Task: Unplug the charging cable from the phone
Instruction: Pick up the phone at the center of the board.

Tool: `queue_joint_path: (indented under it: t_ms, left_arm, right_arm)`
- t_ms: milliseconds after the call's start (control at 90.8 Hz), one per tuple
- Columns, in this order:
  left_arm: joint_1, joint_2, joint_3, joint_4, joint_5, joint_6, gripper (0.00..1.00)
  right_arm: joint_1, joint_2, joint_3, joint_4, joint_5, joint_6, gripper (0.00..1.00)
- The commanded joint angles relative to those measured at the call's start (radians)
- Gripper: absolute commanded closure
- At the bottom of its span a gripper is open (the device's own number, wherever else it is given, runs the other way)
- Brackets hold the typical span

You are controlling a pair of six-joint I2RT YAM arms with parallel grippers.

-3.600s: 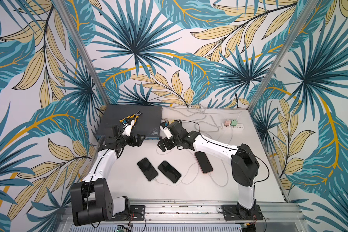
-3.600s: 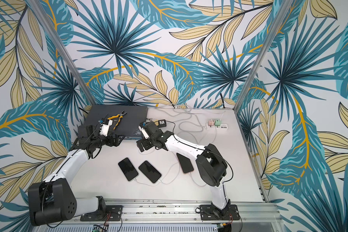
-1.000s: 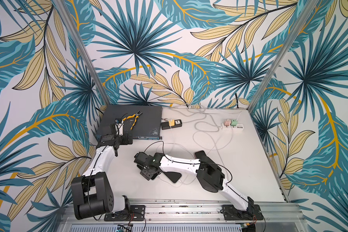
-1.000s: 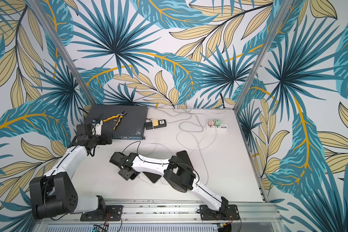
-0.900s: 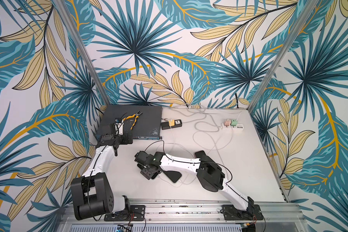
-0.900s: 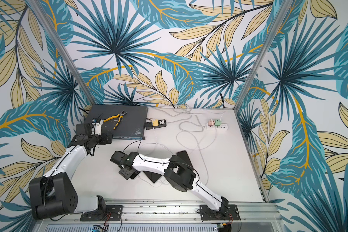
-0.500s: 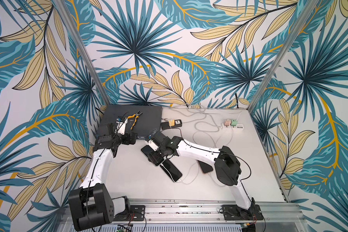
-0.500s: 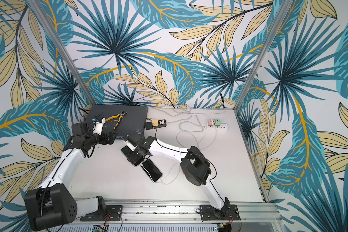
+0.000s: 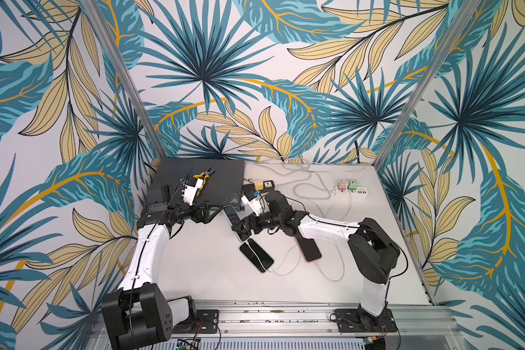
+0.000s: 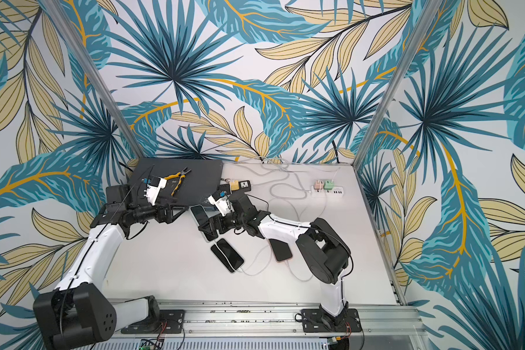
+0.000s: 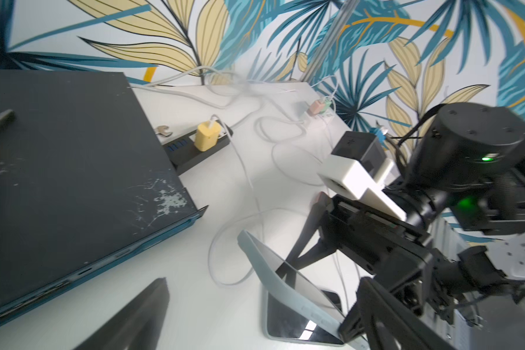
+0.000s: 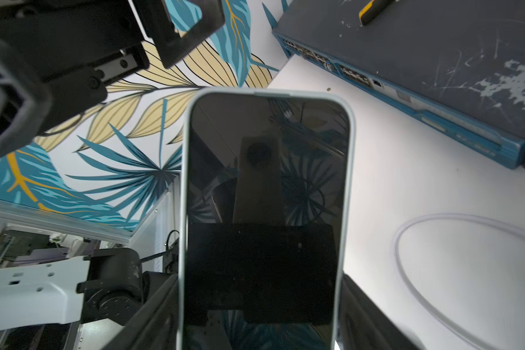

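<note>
Grips the phone (image 9: 231, 216), dark-screened and cased in pale blue, with the right claw (image 9: 243, 226), fingers (image 12: 367, 318) pressed against its two long edges near the lower end. Holds it tilted over the counter (image 9: 194, 266), upper end raised and aimed at the front edge of the dark flat box (image 9: 219, 181). Cannot tell whether the lower end touches the counter.

Spreads the left claw (image 9: 209, 213) wide, with nothing between its fingers, just beside the phone's raised end and close to the box front.

Cannot tell either whether the charging cable (image 9: 250, 244) sits in the phone's port. Shows it only as a white line coming from beneath the right claw and crossing the screen of a black phone (image 9: 253, 260) flat on the counter.

Leaves a third phone (image 9: 309, 251) lying partly under the right forearm, yellow-handled pliers (image 9: 203, 176) on top of the box, and a black power strip (image 9: 262, 185) with a yellow charger just beside the box.
</note>
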Motion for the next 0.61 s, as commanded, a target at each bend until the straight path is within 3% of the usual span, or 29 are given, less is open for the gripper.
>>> queue_joint_path:
  t_ms: [0, 309, 595]
  left_arm:
    - [0.003, -0.016, 0.024, -0.064, 0.18, -0.002, 0.0]
    - [-0.032, -0.022, -0.037, 0.016, 0.3, -0.109, 0.0]
    - [-0.137, 0.001, -0.073, 0.043, 0.334, -0.127, 0.0]
  right_arm:
    - [0.0, -0.071, -0.092, 0.426, -0.099, 0.14, 0.56]
    - [0.001, -0.073, -0.273, 0.883, -0.171, 0.319, 0.55]
    - [0.013, -0.06, -0.305, 0.991, -0.188, 0.324, 0.52]
